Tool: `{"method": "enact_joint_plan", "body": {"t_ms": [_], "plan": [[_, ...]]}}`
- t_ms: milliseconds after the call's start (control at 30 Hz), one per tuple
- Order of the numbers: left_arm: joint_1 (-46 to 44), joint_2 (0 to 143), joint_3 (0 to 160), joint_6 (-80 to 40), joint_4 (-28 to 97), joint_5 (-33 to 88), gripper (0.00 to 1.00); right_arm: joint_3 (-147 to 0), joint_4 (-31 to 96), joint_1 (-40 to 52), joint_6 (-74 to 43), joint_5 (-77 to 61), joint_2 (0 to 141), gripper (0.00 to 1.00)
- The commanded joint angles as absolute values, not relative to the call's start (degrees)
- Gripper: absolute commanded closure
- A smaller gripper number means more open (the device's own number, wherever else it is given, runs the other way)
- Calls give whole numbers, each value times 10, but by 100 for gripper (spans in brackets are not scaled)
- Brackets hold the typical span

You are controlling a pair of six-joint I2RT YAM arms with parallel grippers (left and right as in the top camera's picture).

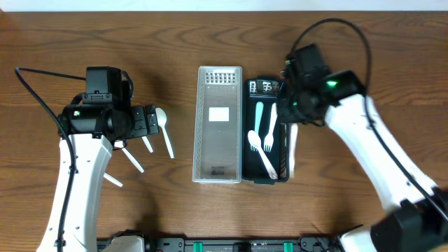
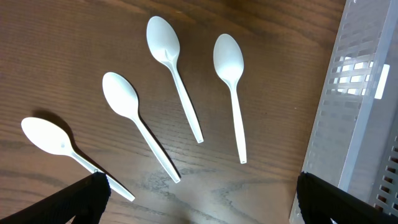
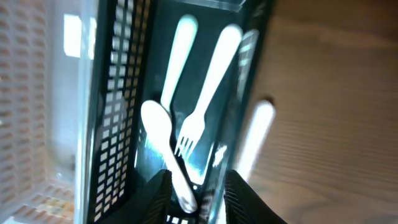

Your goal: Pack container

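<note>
The left gripper [image 2: 202,190] hangs with its jaws spread wide and empty over four white spoons [image 2: 163,37]. They are thin, glossy plastic, lying flat and fanned out, well apart on the grained wooden table [image 2: 56,74]. A flat handle gives little to pinch, so a spoon will likely skid or flip if the fingers close off-centre. Next comes the clear perforated container [image 1: 219,73], which looks unfilled. Touching it is the black mesh bin [image 3: 118,93], which holds smooth plastic cutlery including a white fork [image 3: 189,134]. The right gripper [image 3: 198,193] hovers at the bin's far wall, jaws only narrowly apart and pinching a white plastic piece. The blurred white piece [image 3: 255,134] hangs just outside that wall. A careless grab may snag the mesh or shove the bin.
</note>
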State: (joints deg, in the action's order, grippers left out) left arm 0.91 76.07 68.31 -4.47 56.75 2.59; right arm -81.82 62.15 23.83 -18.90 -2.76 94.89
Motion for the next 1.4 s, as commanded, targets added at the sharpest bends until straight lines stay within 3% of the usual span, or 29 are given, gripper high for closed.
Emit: {"method": "enact_joint_plan", "body": {"t_ms": [0, 200, 400, 500, 567, 800, 1367], "plan": [[10, 760, 695, -41, 569, 19, 2, -827, 622, 263, -206, -24, 986, 71], [10, 760, 695, -41, 569, 19, 2, -828, 608, 254, -208, -8, 989, 71], [10, 760, 695, -41, 569, 19, 2, -855, 616, 187, -207, 0, 959, 69], [10, 760, 695, -41, 569, 19, 2, -873, 634, 143, -188, -1, 944, 60], [10, 760, 695, -41, 569, 19, 2, -876, 656, 113, -163, 0, 934, 45], [10, 760, 695, -41, 569, 19, 2, -853, 747, 39, -49, 0, 931, 36], [10, 760, 695, -42, 563, 19, 2, -602, 637, 73, -13, -11, 932, 29]]}}
